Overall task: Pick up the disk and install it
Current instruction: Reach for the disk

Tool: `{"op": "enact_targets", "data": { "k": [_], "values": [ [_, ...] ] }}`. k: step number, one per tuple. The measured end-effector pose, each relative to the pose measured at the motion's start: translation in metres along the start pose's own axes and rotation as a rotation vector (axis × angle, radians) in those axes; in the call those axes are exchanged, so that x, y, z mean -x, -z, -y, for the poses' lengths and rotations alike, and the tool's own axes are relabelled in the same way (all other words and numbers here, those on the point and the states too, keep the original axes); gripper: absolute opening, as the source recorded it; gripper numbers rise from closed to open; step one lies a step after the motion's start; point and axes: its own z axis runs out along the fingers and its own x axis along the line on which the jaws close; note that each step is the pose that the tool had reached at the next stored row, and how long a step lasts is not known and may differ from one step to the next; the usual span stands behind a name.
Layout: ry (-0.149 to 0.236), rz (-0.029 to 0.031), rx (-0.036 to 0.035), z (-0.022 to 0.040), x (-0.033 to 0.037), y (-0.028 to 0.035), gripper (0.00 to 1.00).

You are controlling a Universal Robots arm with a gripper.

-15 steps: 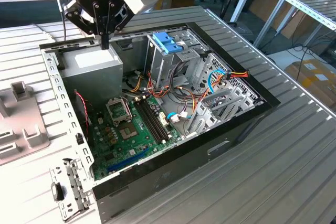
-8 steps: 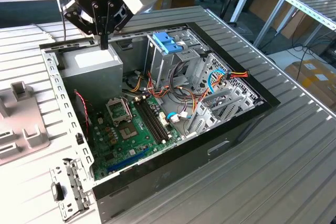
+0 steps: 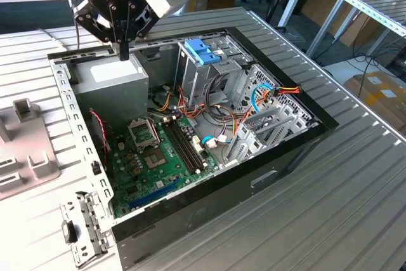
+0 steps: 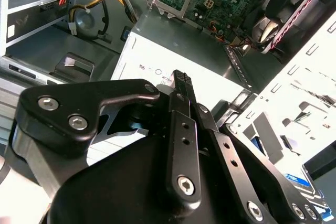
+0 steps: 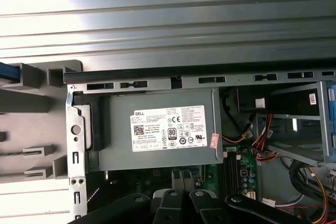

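The gripper [image 3: 124, 54] is poised over the power supply [image 3: 117, 87], exterior view's far left — pincer pressed together, empty; the disk [image 4: 307, 182] is not yet grasped.

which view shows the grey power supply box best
The first wrist view: the power supply box lies whole in frame, labelled face toward the camera. The exterior view shows it partly behind the end effector; the second wrist view, a bright stretch beyond it.

I see a white label [image 5: 170, 129] of fine print and certification marks on the grey power-supply box [image 5: 118, 145], a small red sticker [image 5: 214, 140] at its corner, wording too fine for me to read
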Motion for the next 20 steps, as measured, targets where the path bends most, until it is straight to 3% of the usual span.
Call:
{"op": "enact_targets", "data": {
  "k": [20],
  "values": [
    [0.0,0.0,0.0,0.0012,-0.0162,0.0003,0.11]
  ]
}}
